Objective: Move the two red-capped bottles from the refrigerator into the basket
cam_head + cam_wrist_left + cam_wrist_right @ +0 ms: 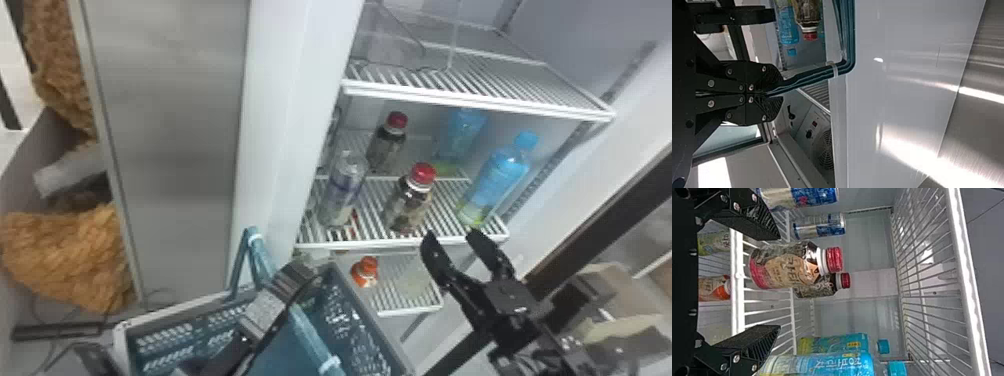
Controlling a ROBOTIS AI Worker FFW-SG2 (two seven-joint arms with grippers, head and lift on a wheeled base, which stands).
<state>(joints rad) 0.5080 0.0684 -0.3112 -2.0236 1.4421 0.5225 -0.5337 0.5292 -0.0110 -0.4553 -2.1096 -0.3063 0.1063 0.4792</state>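
Note:
Two red-capped bottles stand on the refrigerator's middle shelf: the front bottle point(407, 202) near the shelf edge, the rear bottle point(387, 145) behind it to the left. My right gripper point(451, 235) is just outside that shelf, below and right of the front bottle, touching neither. In the right wrist view my right gripper point(778, 281) stands open, the front bottle point(785, 265) beyond its fingertips and partly covering the rear bottle point(815, 288). My left gripper point(287, 292) is over the basket point(370, 310); in the left wrist view my left gripper point(768, 94) is shut on the teal basket handle point(811, 77).
A blue-and-white can point(344, 190) is left of the front red-capped one, blue bottles point(495, 185) to the right. The shelf above point(475, 100) overhangs them. An orange-capped bottle point(366, 272) sits on the lower shelf. The refrigerator's white side wall point(280, 125) rises behind the basket.

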